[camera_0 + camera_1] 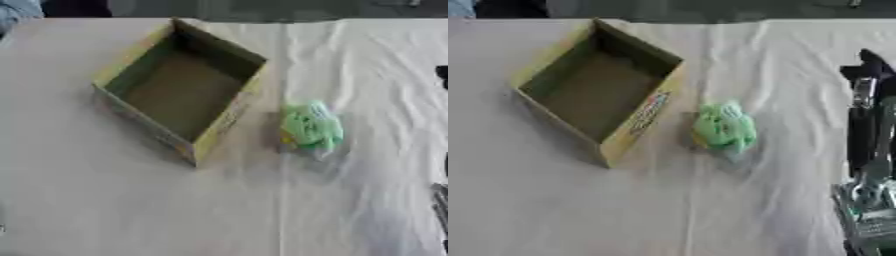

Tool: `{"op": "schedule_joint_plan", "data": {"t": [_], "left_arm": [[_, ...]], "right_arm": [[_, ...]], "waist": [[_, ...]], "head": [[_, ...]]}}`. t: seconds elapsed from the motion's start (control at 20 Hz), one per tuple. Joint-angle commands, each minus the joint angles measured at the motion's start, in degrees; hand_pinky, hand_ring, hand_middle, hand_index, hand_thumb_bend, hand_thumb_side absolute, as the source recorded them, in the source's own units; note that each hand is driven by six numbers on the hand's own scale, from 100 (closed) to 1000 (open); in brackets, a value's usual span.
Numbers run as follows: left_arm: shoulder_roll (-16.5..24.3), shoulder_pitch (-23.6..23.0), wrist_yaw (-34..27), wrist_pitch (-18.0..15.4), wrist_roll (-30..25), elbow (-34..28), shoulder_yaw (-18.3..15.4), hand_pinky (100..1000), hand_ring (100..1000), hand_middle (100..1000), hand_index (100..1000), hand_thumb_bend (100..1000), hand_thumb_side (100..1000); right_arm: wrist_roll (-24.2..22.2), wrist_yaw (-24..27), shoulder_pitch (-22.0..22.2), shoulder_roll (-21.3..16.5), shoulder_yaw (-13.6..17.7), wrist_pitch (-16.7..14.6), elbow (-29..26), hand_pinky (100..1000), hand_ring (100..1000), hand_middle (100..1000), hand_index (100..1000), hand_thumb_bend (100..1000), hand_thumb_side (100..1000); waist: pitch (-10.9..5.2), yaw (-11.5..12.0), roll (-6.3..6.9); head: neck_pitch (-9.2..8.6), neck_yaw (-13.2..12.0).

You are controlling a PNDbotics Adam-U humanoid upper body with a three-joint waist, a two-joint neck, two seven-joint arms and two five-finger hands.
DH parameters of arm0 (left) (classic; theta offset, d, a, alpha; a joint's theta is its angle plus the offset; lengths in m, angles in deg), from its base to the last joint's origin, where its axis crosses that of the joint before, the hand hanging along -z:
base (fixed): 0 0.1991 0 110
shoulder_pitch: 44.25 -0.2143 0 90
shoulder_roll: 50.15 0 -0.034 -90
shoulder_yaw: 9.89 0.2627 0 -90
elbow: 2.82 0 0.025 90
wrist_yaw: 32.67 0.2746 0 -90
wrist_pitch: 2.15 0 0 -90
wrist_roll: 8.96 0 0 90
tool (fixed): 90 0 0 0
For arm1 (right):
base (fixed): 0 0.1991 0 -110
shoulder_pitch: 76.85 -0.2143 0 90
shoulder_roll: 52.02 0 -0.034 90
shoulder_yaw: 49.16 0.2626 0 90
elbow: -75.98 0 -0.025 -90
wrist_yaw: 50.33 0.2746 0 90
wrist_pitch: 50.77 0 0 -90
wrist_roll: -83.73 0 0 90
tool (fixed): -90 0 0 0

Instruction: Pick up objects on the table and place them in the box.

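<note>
Left of the right hand (868,150), whose finger state I cannot tell, a green plush toy lies unpicked beside the empty box (645,117); nothing is placed yet.

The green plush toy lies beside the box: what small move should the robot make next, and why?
Probably move the right hand left toward the green plush toy. The toy lies untouched on the cloth, right of the box, and that arm is nearest.

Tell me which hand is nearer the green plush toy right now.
Right. The right hand shows at the right edge, across bare cloth from the green plush toy. The left hand shows in neither view, so its distance cannot be judged.
</note>
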State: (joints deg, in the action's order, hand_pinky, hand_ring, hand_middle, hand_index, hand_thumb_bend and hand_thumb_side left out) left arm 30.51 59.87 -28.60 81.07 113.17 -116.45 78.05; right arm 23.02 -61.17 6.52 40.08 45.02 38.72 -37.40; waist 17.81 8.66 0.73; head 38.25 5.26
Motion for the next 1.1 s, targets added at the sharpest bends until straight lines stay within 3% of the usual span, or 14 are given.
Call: {"op": "schedule_joint_plan", "data": {"t": [0.05, 0.5, 0.7, 0.85, 1.1], "left_arm": [[1.44, 0.24, 0.11, 0.00, 0.05, -0.97, -0.59, 324, 604, 699, 787, 100, 737], [1.37, 0.04, 0.17, 0.32, -0.34, -0.97, -0.40, 321, 602, 697, 785, 100, 731], [1.50, -0.07, 0.15, 0.51, -0.52, -0.97, -0.30, 320, 602, 697, 784, 100, 728], [1.69, -0.24, 0.19, 0.65, -0.62, -0.97, -0.23, 319, 602, 697, 783, 100, 727], [2.01, -0.58, 0.26, 1.00, -0.82, -0.97, -0.07, 318, 602, 696, 783, 100, 724]], "right_arm": [[-0.40, -0.25, -0.67, -0.80, 0.39, -0.30, -1.21, 894, 817, 678, 878, 100, 999], [-3.44, -1.48, -1.38, -3.08, -0.21, -1.77, -1.21, 851, 829, 713, 901, 100, 1000], [-7.45, -9.56, -1.85, -7.06, -1.67, 0.40, -1.21, 856, 848, 749, 930, 100, 1000], [-9.96, -15.31, -2.75, -11.08, -3.04, 2.77, -1.21, 859, 859, 773, 940, 149, 1000], [-13.53, -20.42, -3.97, -18.56, -5.85, 6.14, -1.21, 866, 871, 801, 950, 244, 1000]], "waist": [[-0.80, 0.07, -0.02], [-0.95, 0.07, -0.10], [-1.23, 0.13, -0.18], [-1.54, 0.09, -0.42], [-2.04, 0.01, -0.86]], "head": [[-0.27, -0.16], [-0.33, -0.36], [-0.14, -0.27], [0.07, -0.18], [0.58, -0.32]]}}
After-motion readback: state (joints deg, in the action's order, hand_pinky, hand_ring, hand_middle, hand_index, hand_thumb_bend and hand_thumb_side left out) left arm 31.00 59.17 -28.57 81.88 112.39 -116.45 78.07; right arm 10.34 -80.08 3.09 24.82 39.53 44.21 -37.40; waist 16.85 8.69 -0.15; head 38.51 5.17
